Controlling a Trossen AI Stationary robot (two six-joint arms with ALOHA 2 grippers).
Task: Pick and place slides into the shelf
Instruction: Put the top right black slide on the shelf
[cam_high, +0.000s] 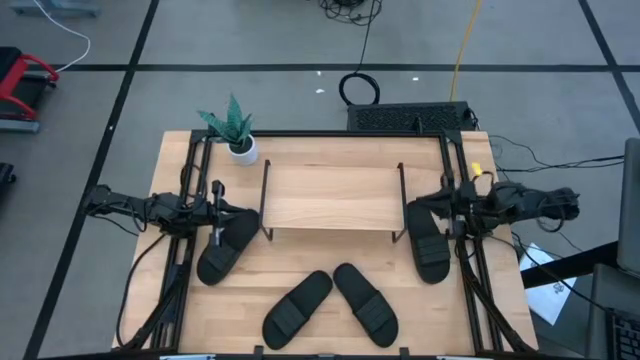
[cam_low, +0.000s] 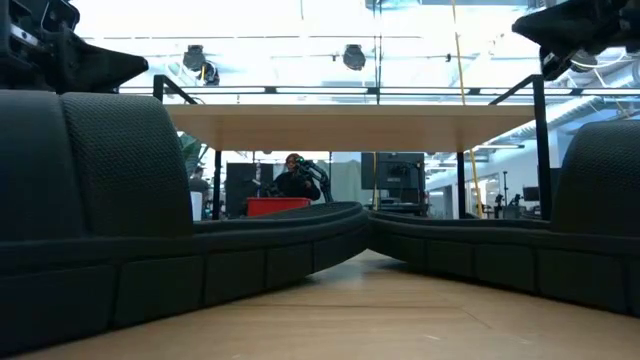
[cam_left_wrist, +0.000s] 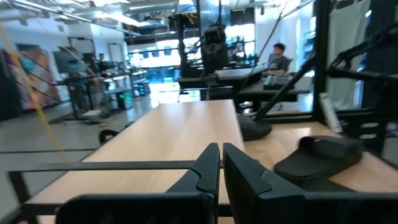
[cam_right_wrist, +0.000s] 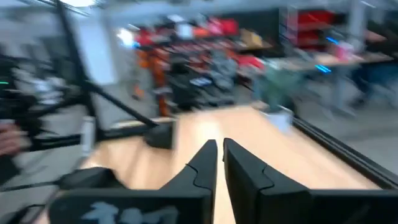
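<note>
High view shows all four slides lying on the desk, none on the shelf yet: one just off the shelf's left end, one just off its right end, and two angled heel to heel at the front middle. The shelf stands in the middle of the desk toward the back, its wooden top board bare.

By my reading the task is at its very start, with a first pick still to come. The next move calls for one arm to spread its jaws, drop onto the strap of the nearest slide, then lift it and slip it in under or onto the board.

The left gripper sits at the left edge by the left slide, its jaws closed and empty. The right gripper hangs by the right slide; its wrist view is smeared, but the jaws look all but closed, gripping nothing.
</note>
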